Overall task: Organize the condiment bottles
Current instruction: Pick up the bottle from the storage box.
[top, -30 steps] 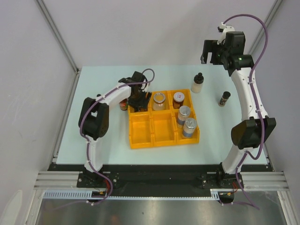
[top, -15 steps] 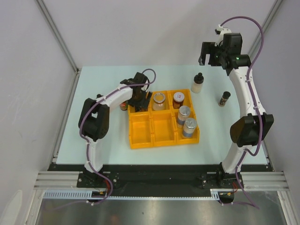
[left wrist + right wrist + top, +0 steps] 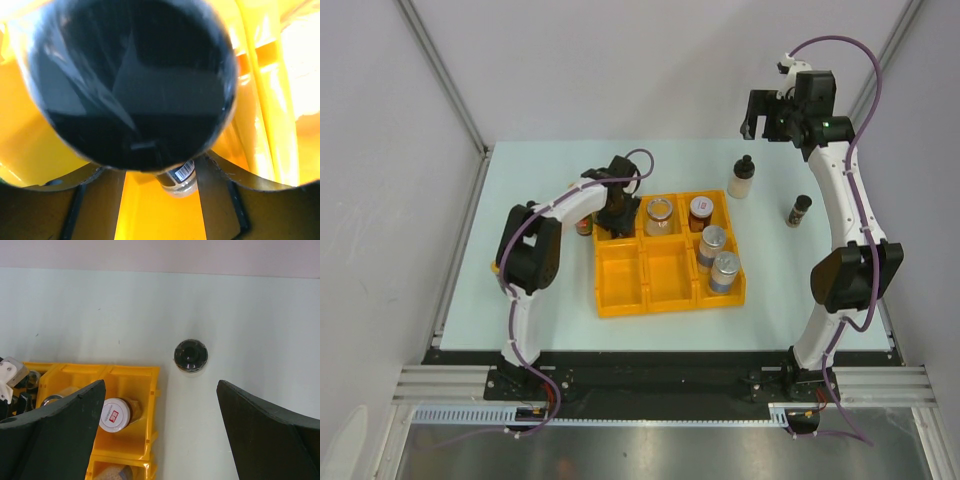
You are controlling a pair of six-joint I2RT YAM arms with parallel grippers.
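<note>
Seating in progress at the far-left rear compartment of the yellow tray (image 3: 622, 282). We are seeing the left gripper (image 3: 613, 214) narrowing around the black-capped bottle (image 3: 132, 80) since a second ago, probably resettling it; whether it is gripping we cannot tell. Its cap is pointing up at the wrist, long axis near vertical. The right gripper (image 3: 161, 382) is hanging wide open.

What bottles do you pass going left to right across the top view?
small brown bottle → silver-lidded clear jar → white-topped jar → cream bottle with black cap → dark spice jar. The two shakers overlap the others, so they are left out.
</note>
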